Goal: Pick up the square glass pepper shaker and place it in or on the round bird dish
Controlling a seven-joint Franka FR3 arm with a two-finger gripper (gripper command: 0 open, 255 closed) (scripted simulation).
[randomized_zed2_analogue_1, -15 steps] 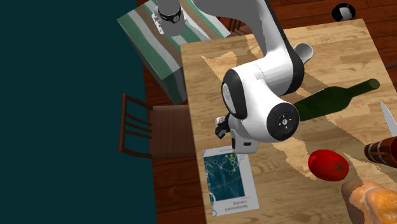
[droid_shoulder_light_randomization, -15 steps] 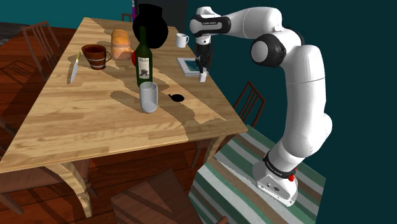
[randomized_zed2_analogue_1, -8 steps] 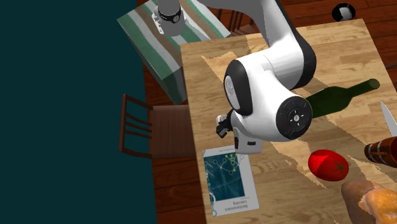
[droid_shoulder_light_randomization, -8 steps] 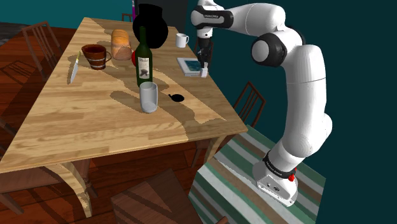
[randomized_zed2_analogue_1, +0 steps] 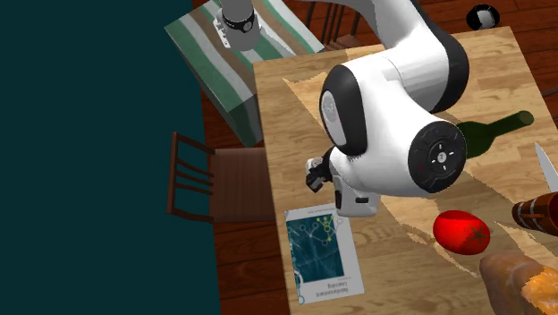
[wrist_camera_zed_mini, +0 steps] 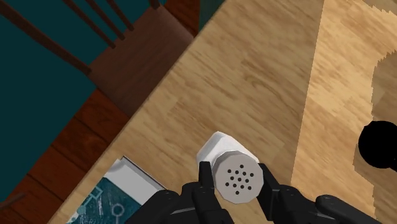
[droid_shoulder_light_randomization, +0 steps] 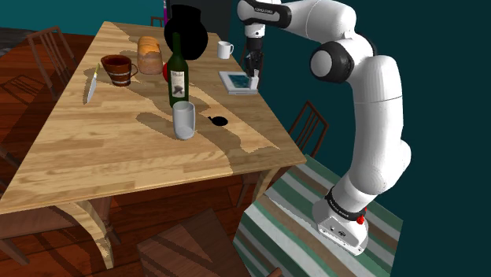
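My black gripper (wrist_camera_zed_mini: 234, 170) is shut on the pepper shaker (wrist_camera_zed_mini: 234, 179), a small pale square bottle with a round perforated cap. In the shoulder view the gripper (droid_shoulder_light_randomization: 252, 72) holds the shaker (droid_shoulder_light_randomization: 253, 82) in the air above the table's right edge, over the near corner of a teal book (droid_shoulder_light_randomization: 236, 80). A small round black dish (droid_shoulder_light_randomization: 218, 120) lies on the wood nearer the stand, between the shaker and a grey cup; its black round edge (wrist_camera_zed_mini: 380, 145) shows beside the gripper. In the second exterior view the gripper (randomized_zed2_analogue_1: 315, 174) sticks out from under the arm.
On the wooden table (droid_shoulder_light_randomization: 118, 142) stand a green wine bottle (droid_shoulder_light_randomization: 178, 72), a grey cup (droid_shoulder_light_randomization: 183, 120), a tall black pot (droid_shoulder_light_randomization: 186, 28), a white mug (droid_shoulder_light_randomization: 226, 49), bread (droid_shoulder_light_randomization: 149, 53), a wooden mug (droid_shoulder_light_randomization: 119, 69), a knife (droid_shoulder_light_randomization: 92, 83) and a tomato (randomized_zed2_analogue_1: 460, 231). A chair (randomized_zed2_analogue_1: 219, 183) stands beside the table.
The arm has risen, lifting the shaker off the table and carrying it a little toward the book. Nothing else on the table has moved.
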